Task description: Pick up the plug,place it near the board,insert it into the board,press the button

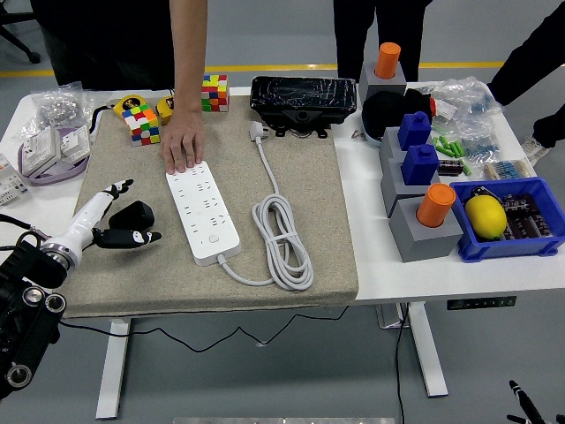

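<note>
your left hand [115,221] sits at 9 o'clock on the tan felt mat [327,256], fingers loosely spread, holding nothing. a person's hand [184,141] presses the far end of the white power strip [203,212], whose length runs 11 to 5. the white plug [257,132] lies at your 1 o'clock, beyond the strip.

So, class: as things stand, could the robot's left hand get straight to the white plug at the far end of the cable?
Probably not directly: the left hand sits left of the white power strip, and a person's hand lies between it and the white plug.
</note>
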`<state>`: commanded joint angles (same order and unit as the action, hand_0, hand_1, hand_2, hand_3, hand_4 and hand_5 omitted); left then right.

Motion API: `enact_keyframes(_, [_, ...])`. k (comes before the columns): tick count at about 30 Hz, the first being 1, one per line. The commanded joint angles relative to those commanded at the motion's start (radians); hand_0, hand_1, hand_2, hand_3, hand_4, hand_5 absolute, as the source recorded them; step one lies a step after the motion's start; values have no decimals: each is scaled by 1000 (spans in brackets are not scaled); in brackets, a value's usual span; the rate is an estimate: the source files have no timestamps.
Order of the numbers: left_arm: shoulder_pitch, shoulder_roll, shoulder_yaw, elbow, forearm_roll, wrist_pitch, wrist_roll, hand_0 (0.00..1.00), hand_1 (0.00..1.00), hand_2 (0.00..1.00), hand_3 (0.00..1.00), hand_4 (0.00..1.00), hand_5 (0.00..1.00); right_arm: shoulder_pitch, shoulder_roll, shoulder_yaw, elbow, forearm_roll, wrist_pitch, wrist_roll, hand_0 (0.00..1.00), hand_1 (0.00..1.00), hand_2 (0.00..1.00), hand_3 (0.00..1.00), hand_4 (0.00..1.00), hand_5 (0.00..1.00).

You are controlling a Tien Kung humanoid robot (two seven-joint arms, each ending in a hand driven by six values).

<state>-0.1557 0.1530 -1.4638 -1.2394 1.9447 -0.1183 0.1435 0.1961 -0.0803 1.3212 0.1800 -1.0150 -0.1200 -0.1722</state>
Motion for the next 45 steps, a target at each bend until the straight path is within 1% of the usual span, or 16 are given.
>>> enact_keyframes(1, [0,0,1,2,3,2,0,998,998,996,987,998,184,0,0,-1,0,1,0,0,781,731,712,734,998,944])
enact_keyframes(2, [-2,-1,3,7,10,9,-3,946,930,881,910,998,175,0,0,-1,0,1,0,0,781,730,712,733,998,944])
enact_keyframes(7, [-7,-2,8,25,22,39,-14,946,930,881,910,998,175,-1,-1,-2,0,0,0,0,781,730,712,733,998,944])
enact_keyframes(8, [-8,-2,9,26,25,43,-15,774,766,714,787,998,162,-2,-1,-2,0,0,0,0,781,731,712,733,998,945])
enact_keyframes(14, [-16,-1,9,35,46,50,-16,774,766,714,787,998,162,-1,-2,-3,0,-1,1,-1,781,731,712,733,998,945])
enact_keyframes(15, [-18,-2,10,36,53,51,-15,662,660,616,709,998,149,0,-2,-2,0,-1,0,-1,779,731,712,733,998,945])
enact_keyframes(20, [-23,-4,11,51,67,65,-18,662,660,616,709,998,149,2,-3,-3,0,1,0,-1,779,731,712,733,998,945])
enact_keyframes(26, [-28,-7,13,74,85,85,-22,614,631,579,690,998,129,1,-3,0,0,-1,0,-1,781,731,712,734,998,944])
enact_keyframes(27, [-28,-7,12,78,90,87,-22,510,573,519,600,998,109,1,-3,0,0,-1,0,-1,781,731,712,734,998,945])
enact_keyframes(31, [-29,-9,13,88,117,108,-21,510,573,519,600,998,109,1,-3,0,0,0,0,-1,781,731,712,734,998,945])
enact_keyframes(32, [-30,-9,13,92,124,120,-23,464,526,515,552,991,80,1,-3,-1,0,0,0,0,781,731,712,733,998,944])
enact_keyframes(37, [-33,-11,13,101,128,154,-30,464,526,515,552,991,80,2,-3,2,0,-2,1,0,781,731,712,733,998,944])
enact_keyframes(38, [-34,-11,13,104,127,160,-32,417,507,528,553,927,110,2,-4,2,0,-2,1,0,780,731,712,734,998,944])
enact_keyframes(43, [-35,-12,15,107,130,179,-36,417,507,528,553,927,110,2,-4,2,0,-2,1,0,780,731,712,734,998,944])
enact_keyframes(44, [-35,-12,15,108,129,180,-36,402,503,528,550,876,128,2,-4,2,0,-1,1,0,780,731,712,734,998,943])
enact_keyframes(45, [-35,-12,15,109,128,180,-36,402,503,528,550,876,128,1,-4,1,0,0,1,1,780,731,712,734,998,943])
